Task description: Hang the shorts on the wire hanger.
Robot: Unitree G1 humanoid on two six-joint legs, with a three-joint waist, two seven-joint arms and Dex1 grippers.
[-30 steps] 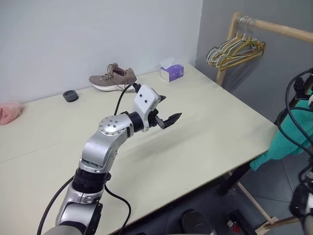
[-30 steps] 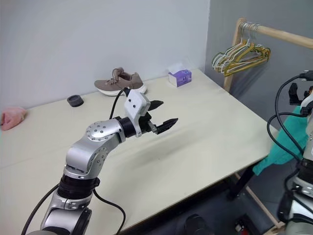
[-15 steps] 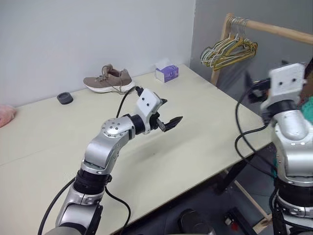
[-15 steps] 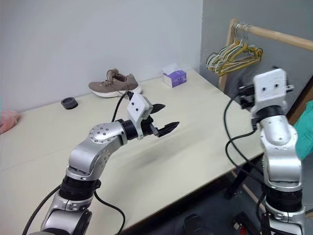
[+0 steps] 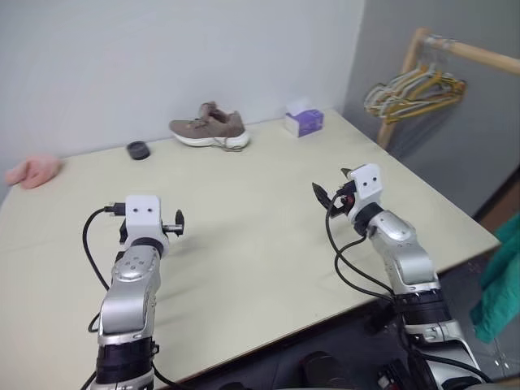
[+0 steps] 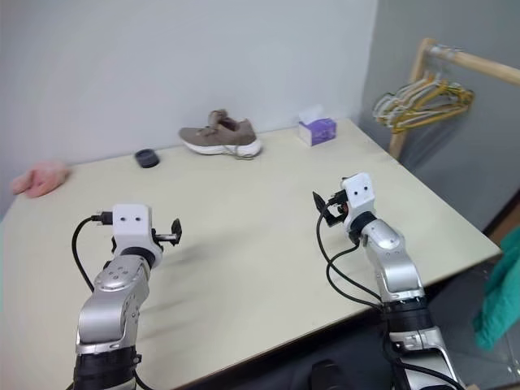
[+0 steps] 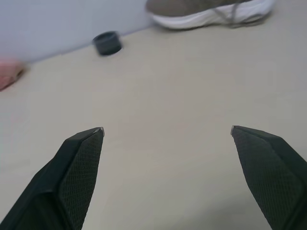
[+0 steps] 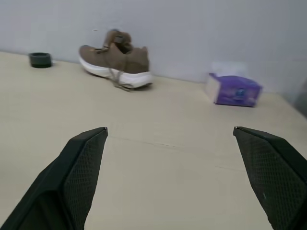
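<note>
- The shorts (image 5: 497, 280) hung teal past the table's (image 5: 268, 244) right edge, well apart from both grippers.
- Wire hangers (image 5: 414, 88) hung on the rack; which was olive-green was unclear.
- Wrist views showed the left gripper (image 7: 165, 132) and right gripper (image 8: 170, 129) spread wide, empty, above the table.

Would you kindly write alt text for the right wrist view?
The open right gripper holds nothing above a pale table. Against the far wall stand a brown shoe, a purple tissue box and a small dark ring.
</note>
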